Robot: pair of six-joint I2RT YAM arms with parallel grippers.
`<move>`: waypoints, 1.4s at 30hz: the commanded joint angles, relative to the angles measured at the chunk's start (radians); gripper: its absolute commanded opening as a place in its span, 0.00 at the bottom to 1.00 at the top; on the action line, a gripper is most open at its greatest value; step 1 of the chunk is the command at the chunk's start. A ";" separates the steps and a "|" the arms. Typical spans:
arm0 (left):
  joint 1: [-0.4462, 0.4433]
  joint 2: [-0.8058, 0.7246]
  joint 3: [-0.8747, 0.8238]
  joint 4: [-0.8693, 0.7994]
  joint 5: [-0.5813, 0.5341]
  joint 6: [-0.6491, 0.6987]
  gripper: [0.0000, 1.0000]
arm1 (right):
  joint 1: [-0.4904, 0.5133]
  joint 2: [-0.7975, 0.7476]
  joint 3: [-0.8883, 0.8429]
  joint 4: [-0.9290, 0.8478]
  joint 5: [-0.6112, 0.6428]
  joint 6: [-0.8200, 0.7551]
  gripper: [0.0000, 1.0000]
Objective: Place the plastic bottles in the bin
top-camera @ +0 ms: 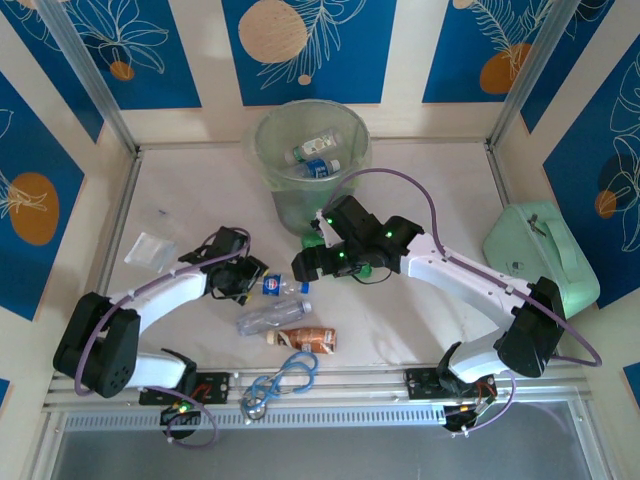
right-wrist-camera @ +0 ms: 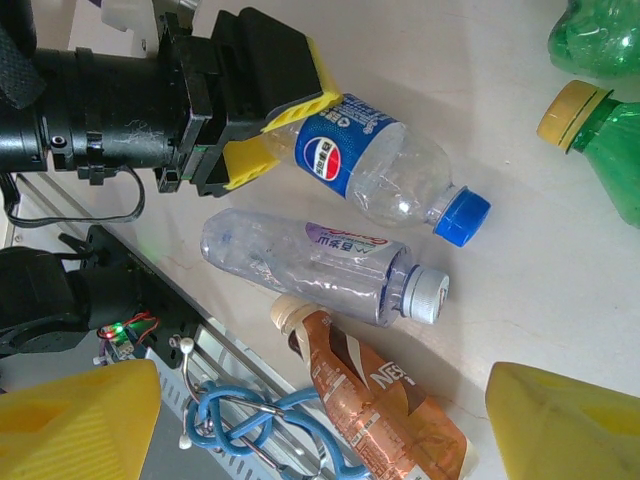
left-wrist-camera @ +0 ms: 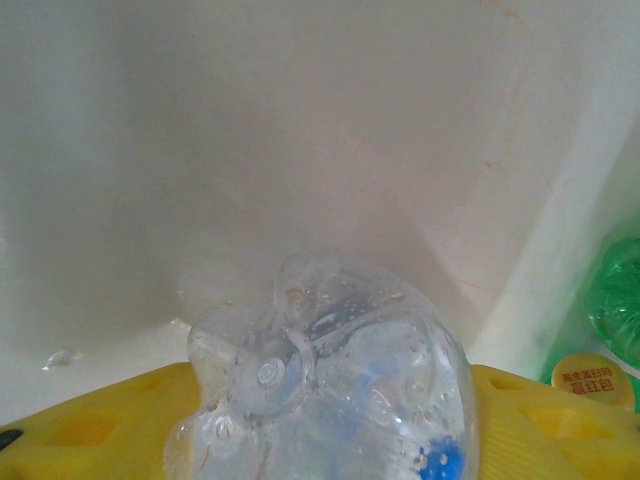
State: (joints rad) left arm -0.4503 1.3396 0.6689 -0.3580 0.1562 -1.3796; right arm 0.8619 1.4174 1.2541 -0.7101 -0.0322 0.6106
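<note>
A clear plastic bottle with a blue label and blue cap [top-camera: 283, 287] [right-wrist-camera: 385, 170] lies on the table. My left gripper [top-camera: 252, 280] [left-wrist-camera: 320, 420] is closing on its base end, and the yellow fingers [left-wrist-camera: 90, 430] are on both sides of the base [left-wrist-camera: 320, 380]. Below it lie a clear bottle with a white cap [top-camera: 270, 318] [right-wrist-camera: 320, 262] and a brown bottle [top-camera: 303, 340] [right-wrist-camera: 385, 400]. My right gripper [top-camera: 315, 262] [right-wrist-camera: 320, 430] hovers open above these, near green bottles [top-camera: 322, 240] [right-wrist-camera: 610, 140]. The bin [top-camera: 275, 190] stands at the back and holds some bottles.
A blue stethoscope lies on the metal rail at the near edge. A mint green case [top-camera: 540, 250] sits at the right wall. A small clear plastic bag [top-camera: 150, 248] lies at the left. Walls close the table on three sides.
</note>
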 commanded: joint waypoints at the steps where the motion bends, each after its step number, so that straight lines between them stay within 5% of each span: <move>1: -0.005 -0.002 0.030 0.006 0.008 -0.001 0.59 | 0.001 -0.021 0.018 -0.013 0.009 0.010 0.85; 24: 0.121 -0.387 0.310 -0.049 0.224 0.302 0.56 | -0.145 -0.183 0.243 -0.025 -0.117 0.051 0.85; 32: 0.139 -0.270 0.585 -0.010 0.191 0.321 0.56 | -0.168 -0.258 0.289 -0.026 -0.015 0.071 0.85; 42: 0.137 0.194 1.139 -0.046 0.126 0.400 0.55 | -0.215 -0.313 0.244 -0.036 -0.016 0.110 0.85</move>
State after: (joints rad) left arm -0.3199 1.4593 1.7241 -0.3790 0.3038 -1.0187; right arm 0.6514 1.1278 1.5192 -0.7292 -0.0586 0.6991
